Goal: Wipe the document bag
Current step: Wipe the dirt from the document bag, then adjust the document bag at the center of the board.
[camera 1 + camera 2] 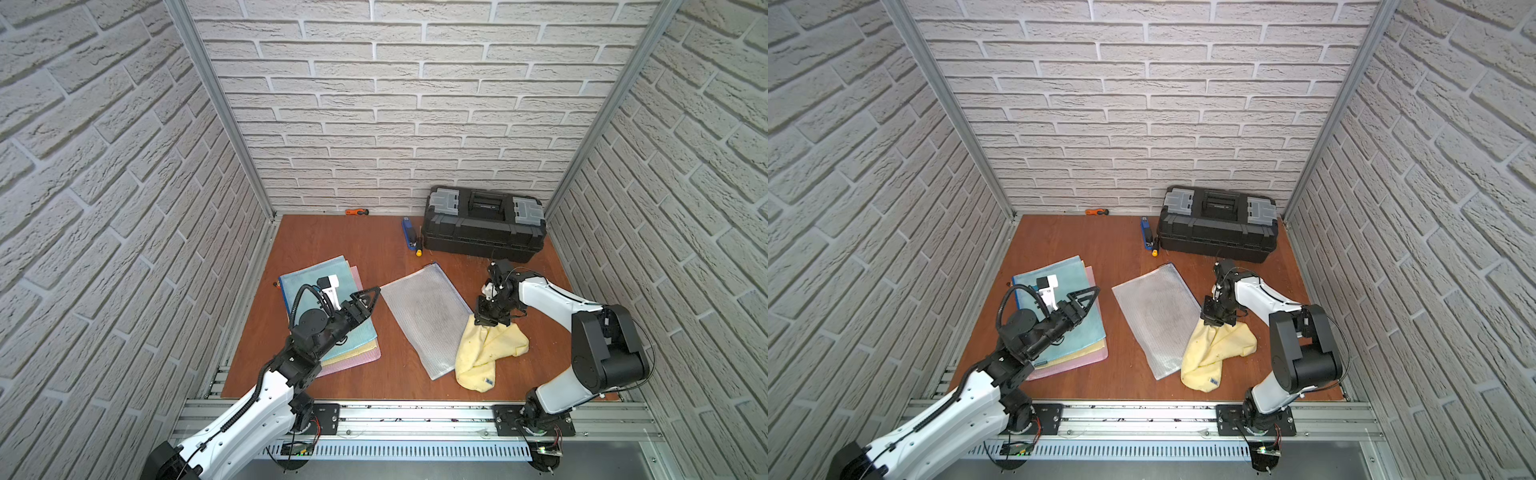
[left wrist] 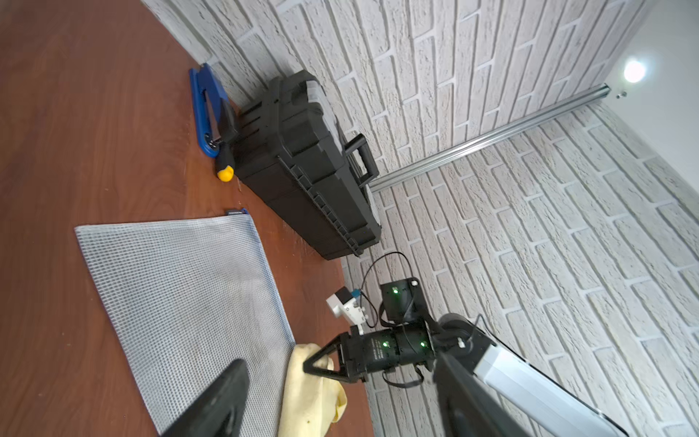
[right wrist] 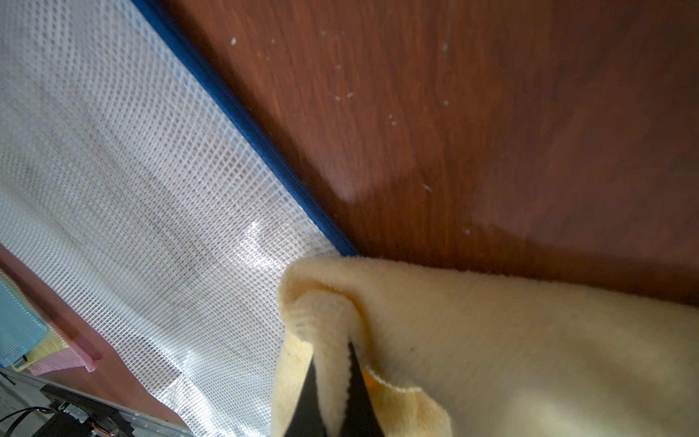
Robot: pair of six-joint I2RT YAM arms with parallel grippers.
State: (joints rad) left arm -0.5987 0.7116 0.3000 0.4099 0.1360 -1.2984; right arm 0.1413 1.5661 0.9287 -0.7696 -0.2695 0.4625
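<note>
A: Mesh that light slides. The document bag [image 1: 424, 316] lies unpinned mid-worktop [image 1: 332, 237], so the cloth [image 1: 492, 353], pinched tight in the right gripper [image 1: 490, 322], may drag it along. The left gripper [image 1: 370, 301] hangs wide apart over the left-edge stack [image 1: 328, 270].

B: Count?

A: One toolbox [image 1: 484, 224], back right corner. Four bags, three of them stacked. One cloth. Three small tools [image 1: 409, 232] near the back edge.

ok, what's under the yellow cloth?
The document bag runs its blue zip edge under the yellow cloth. The rest of the cloth lies on the wooden table. How far the bag reaches beneath is covered.
</note>
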